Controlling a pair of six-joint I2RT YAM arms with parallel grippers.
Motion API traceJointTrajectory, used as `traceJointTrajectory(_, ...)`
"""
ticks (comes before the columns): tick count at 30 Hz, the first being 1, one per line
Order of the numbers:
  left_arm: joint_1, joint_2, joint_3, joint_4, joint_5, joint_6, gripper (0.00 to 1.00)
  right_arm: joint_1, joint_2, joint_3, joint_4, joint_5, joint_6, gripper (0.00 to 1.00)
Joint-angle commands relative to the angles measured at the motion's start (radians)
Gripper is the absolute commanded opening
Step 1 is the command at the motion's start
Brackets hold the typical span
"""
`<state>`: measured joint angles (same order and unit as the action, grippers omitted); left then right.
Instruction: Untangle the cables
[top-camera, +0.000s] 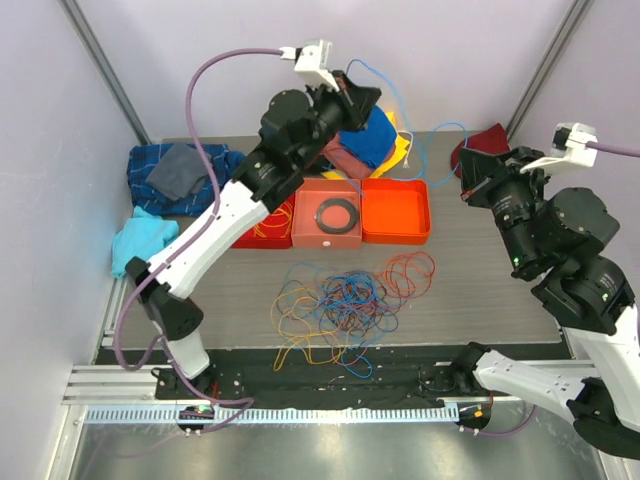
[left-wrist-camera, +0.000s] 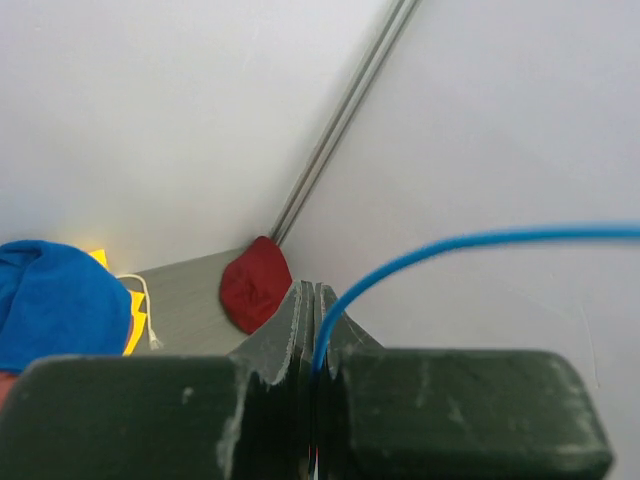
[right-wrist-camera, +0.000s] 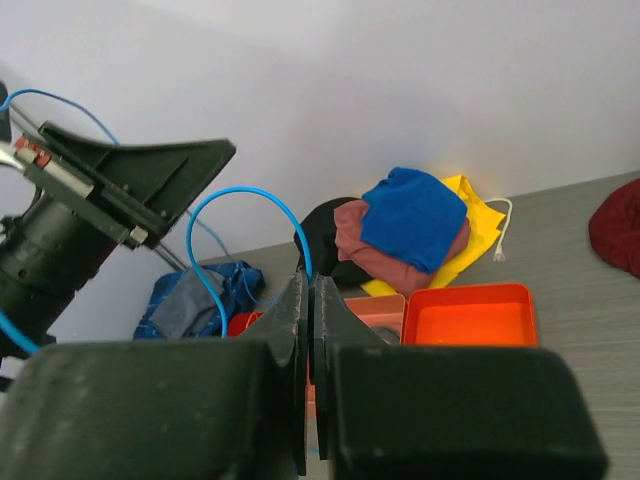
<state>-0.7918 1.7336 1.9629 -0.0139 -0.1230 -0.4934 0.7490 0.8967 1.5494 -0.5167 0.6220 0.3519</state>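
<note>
While the left gripper (left-wrist-camera: 313, 290) and right gripper (right-wrist-camera: 308, 285) are both pinching the blue cable (left-wrist-camera: 480, 240), it's arcing out from between their fingers.
The other cables (top-camera: 345, 300) are lying tangled well below both.

Orange, yellow, blue and red cables (top-camera: 345, 305) lie on a grey, finely striped table (top-camera: 480, 290). The trays (top-camera: 395, 210) are orange, the ring (top-camera: 337, 212) black. The checked cloth (top-camera: 150, 160) is dark blue, the plain cloth (top-camera: 140, 242) turquoise.

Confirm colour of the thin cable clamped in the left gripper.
Blue; the thin cable shows best in left wrist view, clamped in the left gripper.
</note>
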Motion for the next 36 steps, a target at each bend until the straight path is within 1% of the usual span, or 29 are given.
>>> traceJointTrajectory(1,0.031,0.151,0.137,-0.141,0.080,-0.008,0.00,0.001,-0.012,-0.034,0.058,0.028,0.004,0.01)
traceJointTrajectory(2,0.042,0.196,0.196,-0.146,0.095,-0.019,0.00,0.001,-0.015,-0.041,0.066,0.031,-0.002,0.01)
traceJointTrajectory(5,0.061,0.262,0.290,-0.158,0.121,-0.048,0.00,0.003,-0.022,-0.067,0.079,0.045,-0.013,0.01)
traceJointTrajectory(6,0.066,0.299,0.307,-0.153,0.150,-0.065,0.00,0.003,-0.024,-0.072,0.084,0.054,-0.017,0.01)
traceJointTrajectory(9,0.078,0.346,0.330,-0.123,0.175,-0.095,0.00,0.001,-0.031,-0.094,0.093,0.068,-0.031,0.01)
traceJointTrajectory(15,0.082,0.394,0.347,-0.083,0.203,-0.120,0.00,0.001,-0.051,-0.138,0.118,0.097,-0.062,0.01)
traceJointTrajectory(23,0.080,0.400,0.401,-0.044,0.236,-0.169,0.00,0.003,-0.065,-0.193,0.135,0.105,-0.057,0.01)
traceJointTrajectory(28,0.071,0.423,0.390,-0.027,0.266,-0.197,0.00,0.003,-0.076,-0.227,0.147,0.114,-0.056,0.01)
traceJointTrajectory(32,0.071,0.454,0.294,-0.023,0.273,-0.220,0.00,0.003,-0.085,-0.244,0.147,0.119,-0.056,0.01)
traceJointTrajectory(36,0.071,0.518,0.251,-0.040,0.272,-0.224,0.00,0.003,-0.093,-0.256,0.149,0.134,-0.057,0.01)
